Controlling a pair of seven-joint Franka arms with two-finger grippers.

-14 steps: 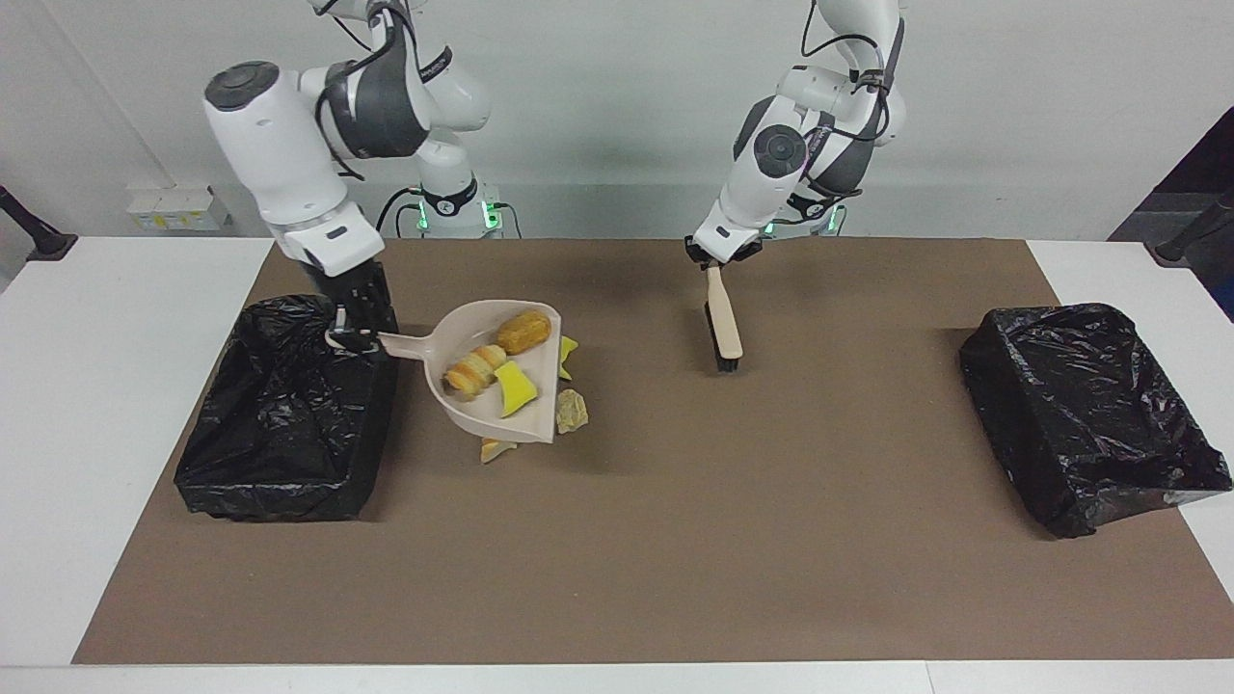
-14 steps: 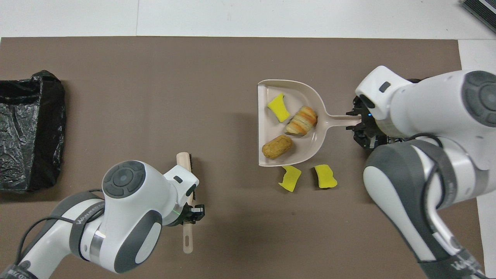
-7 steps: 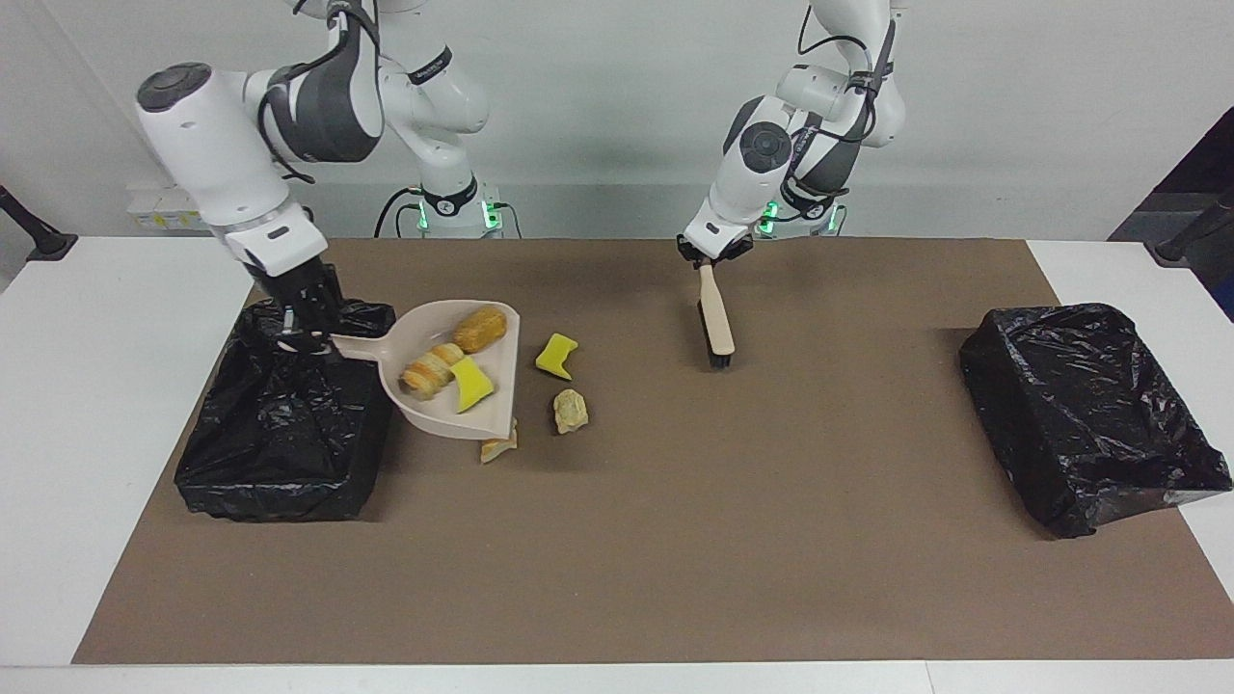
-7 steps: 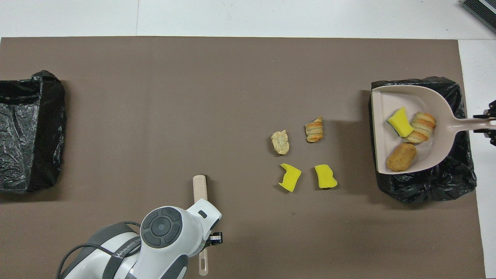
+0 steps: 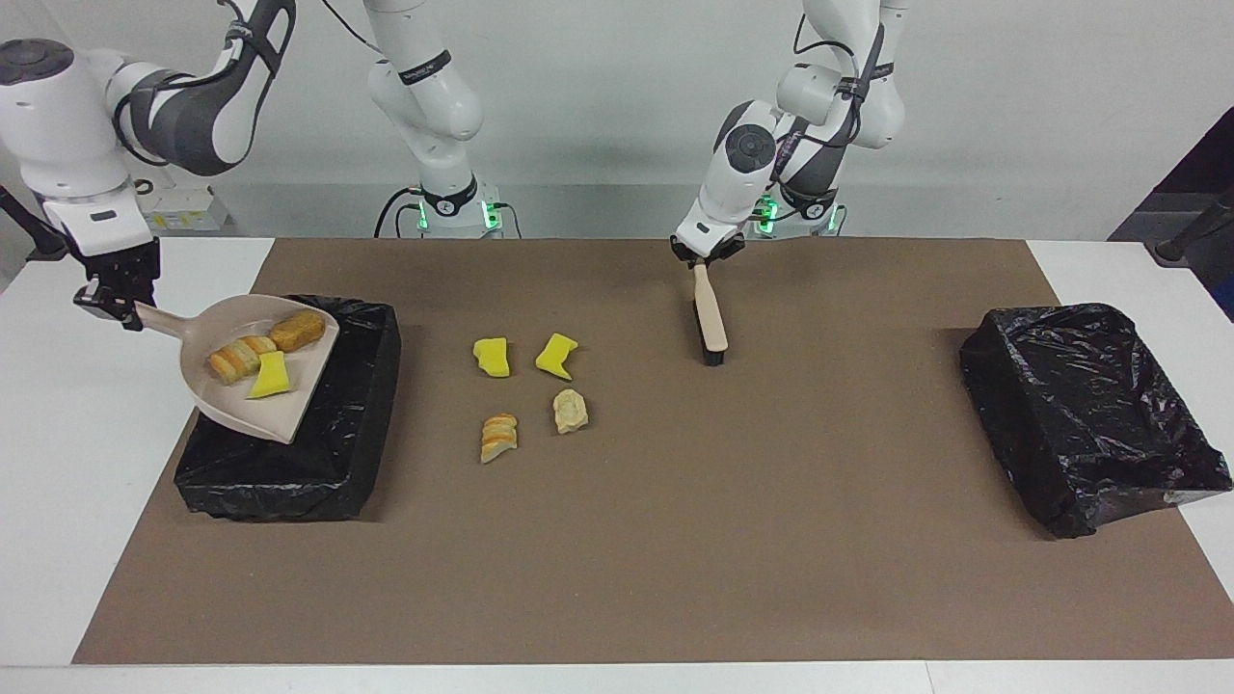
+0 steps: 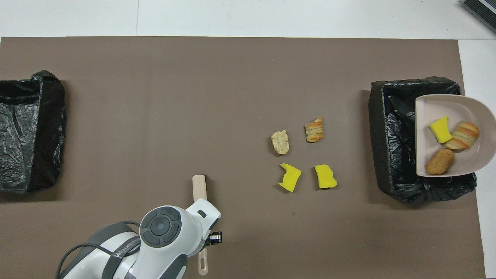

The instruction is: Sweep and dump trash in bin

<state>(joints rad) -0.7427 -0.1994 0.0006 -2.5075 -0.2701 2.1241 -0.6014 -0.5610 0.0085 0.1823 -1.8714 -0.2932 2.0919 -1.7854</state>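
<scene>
My right gripper is shut on the handle of the beige dustpan, held up and tilted over the black-lined bin at the right arm's end of the table. Three trash bits lie in the pan: a brown lump, a striped bread piece and a yellow chunk. More trash lies on the mat: two yellow chunks, a pale piece and a striped bread piece. My left gripper is shut on the brush, whose bristles rest on the mat.
A second black-lined bin stands at the left arm's end of the brown mat. White table shows around the mat. In the overhead view the left arm covers part of the brush, and the right gripper is out of view.
The right arm carried the raised dustpan over the bin, uncovering loose bits on the mat. The left arm drew the brush slightly toward the robots.
</scene>
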